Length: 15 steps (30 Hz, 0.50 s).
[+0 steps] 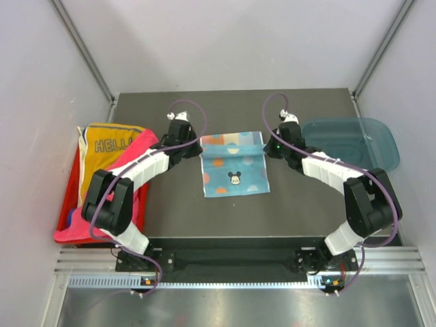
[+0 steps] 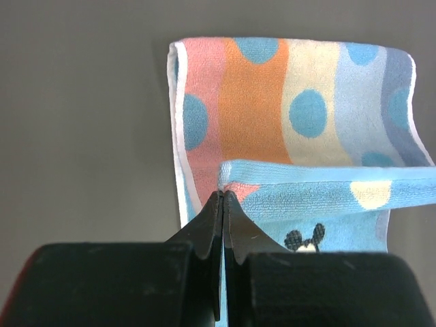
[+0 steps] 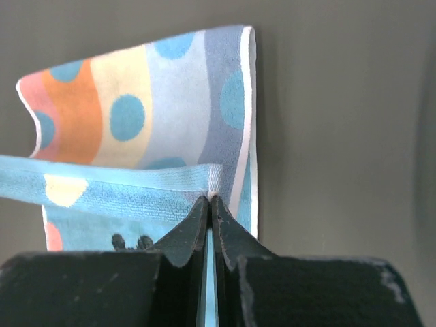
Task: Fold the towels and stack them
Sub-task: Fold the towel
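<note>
A light blue towel [image 1: 235,174] with orange and pink dots and a small mouse print lies in the middle of the dark table. Its far edge is raised and folded over toward the near side. My left gripper [image 1: 193,145] is shut on the raised left corner of the towel [image 2: 306,109], fingertips pinched at the hem [image 2: 223,194]. The right gripper [image 1: 272,146] is shut on the raised right corner [image 3: 208,197], with the towel's striped underside [image 3: 136,116] hanging beyond. A yellow "HELLO" towel [image 1: 112,146] and a hot pink towel [image 1: 144,144] lie piled at the left.
A red tray [image 1: 73,178] under the piled towels sits at the table's left edge. A translucent teal bin [image 1: 354,139] stands at the right, just behind the right arm. Grey walls close in on both sides and at the back.
</note>
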Each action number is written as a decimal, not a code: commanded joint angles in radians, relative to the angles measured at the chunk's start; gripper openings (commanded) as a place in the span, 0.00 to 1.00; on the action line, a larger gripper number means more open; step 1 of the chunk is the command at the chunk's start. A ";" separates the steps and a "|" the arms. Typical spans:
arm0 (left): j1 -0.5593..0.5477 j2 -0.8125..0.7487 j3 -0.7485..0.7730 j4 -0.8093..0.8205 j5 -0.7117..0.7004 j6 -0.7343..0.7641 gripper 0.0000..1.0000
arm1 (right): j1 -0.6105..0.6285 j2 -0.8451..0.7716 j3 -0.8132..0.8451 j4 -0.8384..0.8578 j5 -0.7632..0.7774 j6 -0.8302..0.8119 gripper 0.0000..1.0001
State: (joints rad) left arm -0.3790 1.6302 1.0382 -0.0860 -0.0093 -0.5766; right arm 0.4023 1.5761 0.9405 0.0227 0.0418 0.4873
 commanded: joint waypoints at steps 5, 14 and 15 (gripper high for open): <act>-0.021 -0.101 -0.067 0.009 -0.037 0.009 0.00 | 0.020 -0.106 -0.061 0.046 0.032 0.037 0.00; -0.086 -0.159 -0.124 -0.006 -0.073 0.001 0.00 | 0.049 -0.166 -0.112 0.019 0.055 0.048 0.00; -0.089 -0.168 -0.128 -0.006 -0.078 -0.003 0.00 | 0.052 -0.172 -0.115 0.014 0.056 0.050 0.00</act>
State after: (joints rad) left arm -0.4519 1.5146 0.9245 -0.0982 -0.0486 -0.5766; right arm 0.4385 1.4559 0.8360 0.0174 0.0689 0.5259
